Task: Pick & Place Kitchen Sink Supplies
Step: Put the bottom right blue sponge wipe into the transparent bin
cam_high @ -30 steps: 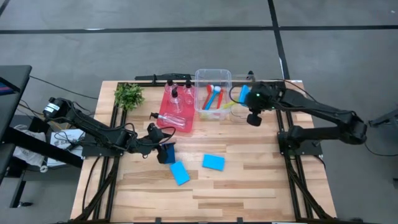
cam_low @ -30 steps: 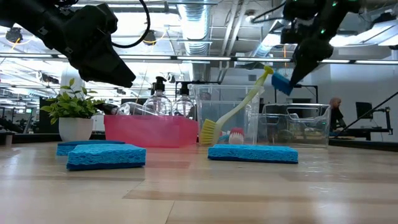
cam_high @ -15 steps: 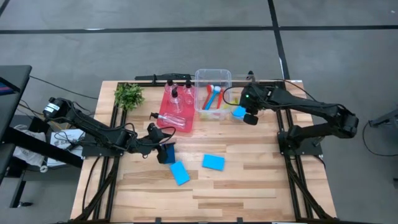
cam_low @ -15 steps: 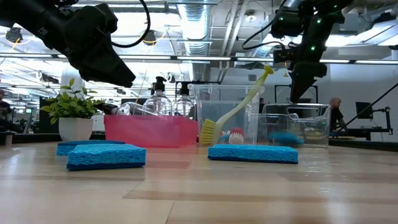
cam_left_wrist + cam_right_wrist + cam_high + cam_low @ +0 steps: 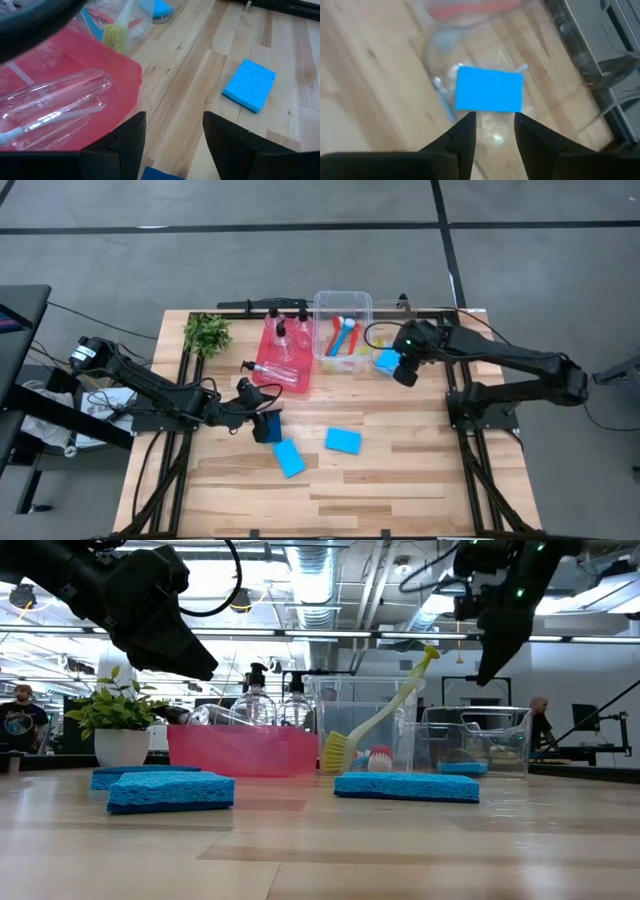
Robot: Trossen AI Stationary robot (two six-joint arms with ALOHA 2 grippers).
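One blue sponge [image 5: 490, 89] lies flat in a low clear bin [image 5: 476, 718] at the table's far right. My right gripper [image 5: 404, 372] hangs open above it, nothing between its fingers. Two more blue sponges [image 5: 290, 458] [image 5: 343, 441] lie flat on the wood at mid table. A third sponge [image 5: 130, 777] lies under my left gripper [image 5: 262, 420], which hovers open above the table. Clear bottles [image 5: 285, 340] sit in the red tray [image 5: 300, 383]. Blue, red and yellow-green brushes [image 5: 345, 335] stand in the taller clear bin [image 5: 343, 298]; the yellow-green brush [image 5: 385, 715] leans on its wall.
A potted green plant [image 5: 207, 332] stands at the far left beside the red tray. Tray and both bins line the far edge. Bare wood lies along the near edge and on the right. People stand in the room beyond the table.
My right gripper has opened and let go of the blue sponge it held above the low clear bin. The sponge has dropped and now lies flat inside that bin. The gripper has rolled a little and stays above the bin.
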